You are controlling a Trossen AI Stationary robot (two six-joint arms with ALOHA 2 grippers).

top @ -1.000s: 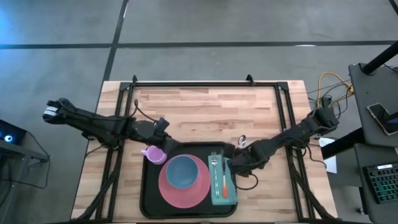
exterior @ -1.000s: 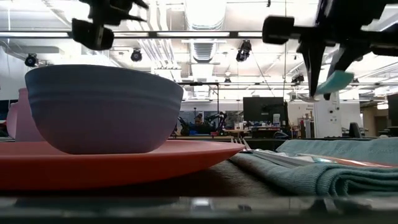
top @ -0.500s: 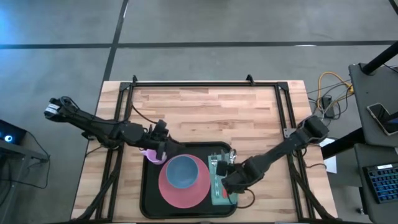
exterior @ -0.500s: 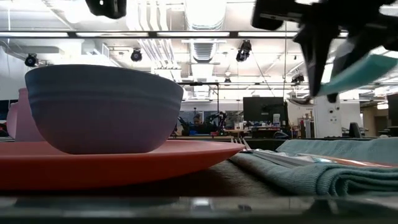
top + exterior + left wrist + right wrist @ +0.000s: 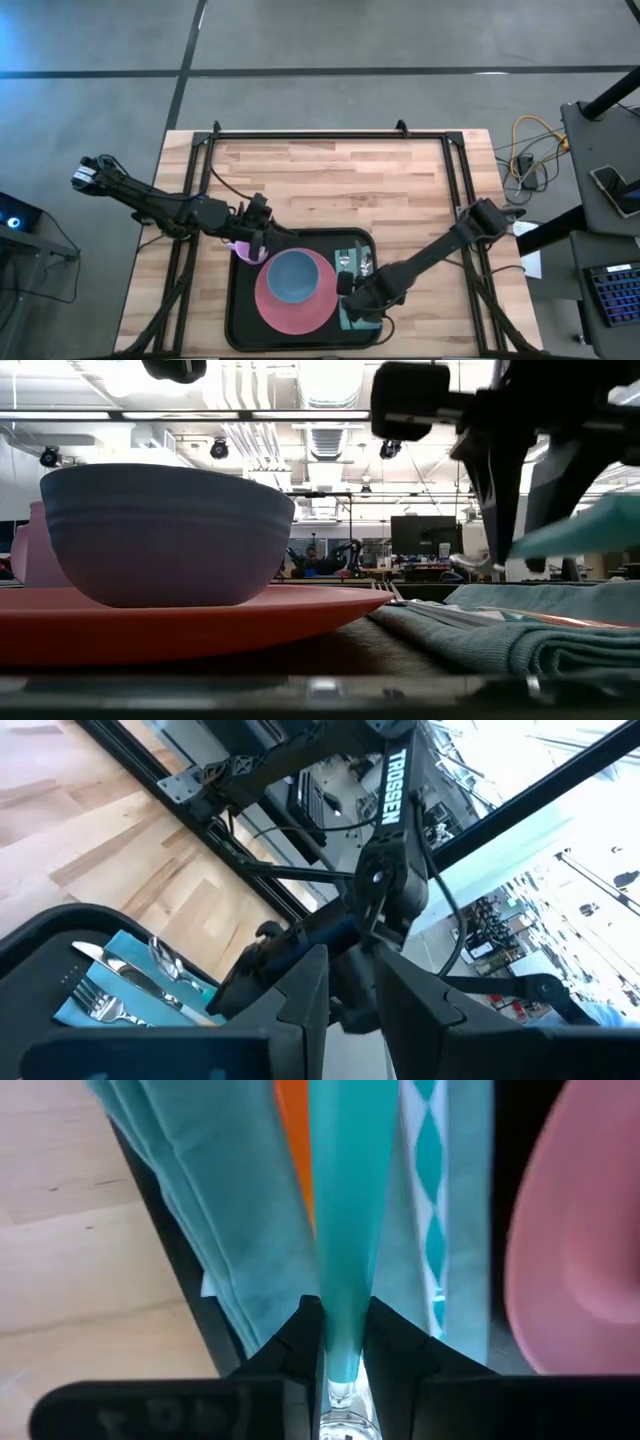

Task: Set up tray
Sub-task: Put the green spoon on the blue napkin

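Note:
The black tray lies at the table's near side and carries a pink plate with a blue bowl on it. A teal napkin with cutlery lies on the tray's right part. A pink cup stands on the tray's far left corner. My right gripper is shut on a teal-handled spoon above the napkin. My left gripper hovers beside the cup, and shows high up in the low view. My right gripper pinches the spoon between its two fingers, on the teal handle's end next to the metal neck. The handle runs forward from the fingers. The spoon is lifted clear of the napkin and tilted, its metal end the lower one.
An orange handle and a teal-and-white patterned handle lie on the napkin under the spoon. The plate's rim is close beside them. Bare wood fills the table's far half. Black frame rails run along the table's sides.
My right gripper has carried the spoon from the tray's far right corner toward the near edge and slightly left, and has come down closer to the napkin. My left gripper has risen a little. Plate, bowl and cup have stayed put.

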